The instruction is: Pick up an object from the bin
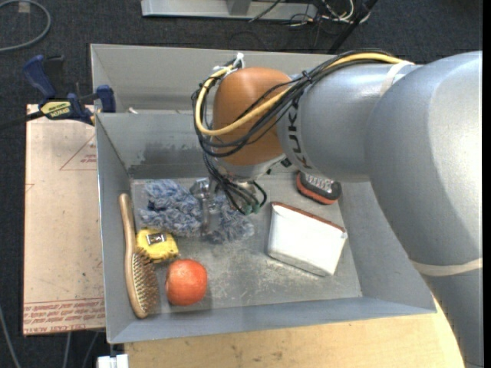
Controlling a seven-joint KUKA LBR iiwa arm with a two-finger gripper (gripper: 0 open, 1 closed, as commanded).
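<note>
My gripper reaches down from under the orange wrist cover into the middle of the bin. Its metal fingers press into a crumpled blue-grey cloth that spreads leftward across the bin floor. The cloth bunches around the fingertips and hides them. A small yellow tape measure lies just below the cloth's left part. A red-orange ball rests near the front wall.
A wooden hairbrush lies along the left wall. A white box with a red edge sits right of the gripper. An orange-and-black object lies partly under the arm at the back right.
</note>
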